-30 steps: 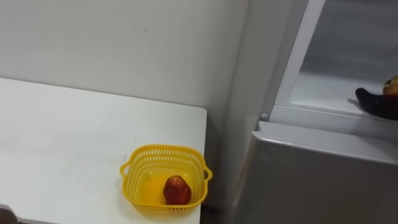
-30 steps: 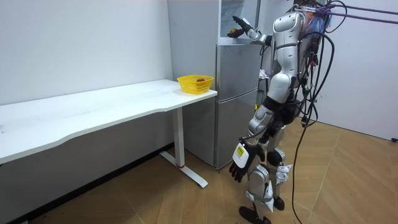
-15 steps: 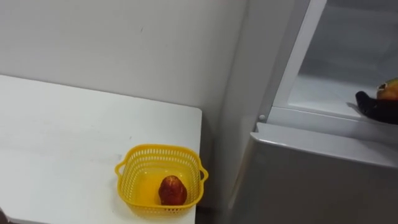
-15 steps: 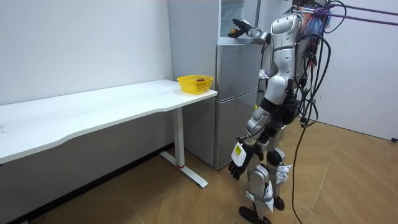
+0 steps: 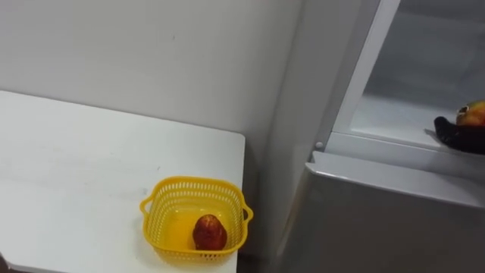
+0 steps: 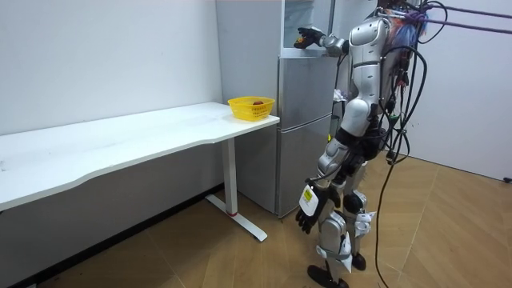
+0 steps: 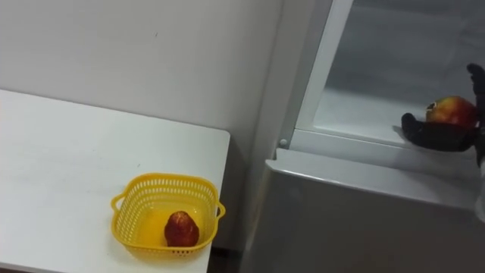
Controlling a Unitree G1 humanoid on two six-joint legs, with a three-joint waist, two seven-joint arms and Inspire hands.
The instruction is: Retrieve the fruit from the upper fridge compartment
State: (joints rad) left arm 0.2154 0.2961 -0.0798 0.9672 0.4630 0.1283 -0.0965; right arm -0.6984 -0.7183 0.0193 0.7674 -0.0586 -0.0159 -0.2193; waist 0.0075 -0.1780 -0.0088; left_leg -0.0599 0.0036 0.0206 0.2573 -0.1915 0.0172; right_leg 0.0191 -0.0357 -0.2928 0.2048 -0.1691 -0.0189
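The picture's right edge cuts the right hand (image 7: 439, 136), which hides the apple's (image 7: 452, 108) underside. The basket's (image 7: 163, 179) red fruit (image 7: 180, 228) is in plain view.

The basket (image 5: 195, 183), at 7 o'clock, is glossy yellow plastic lattice on a smooth, matt white bench (image 5: 76, 167). The fridge (image 5: 379, 220) has a smooth grey satin skin. The matt black right hand (image 7: 439, 135) cups a smooth-skinned apple (image 7: 452, 110). The floor (image 6: 448, 232) is wood.

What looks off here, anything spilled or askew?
Nothing stands out. The yellow basket sits upright near the table corner with one red fruit inside; nothing spilled. The right hand holds an apple in the open upper fridge; the left hand hangs idle.
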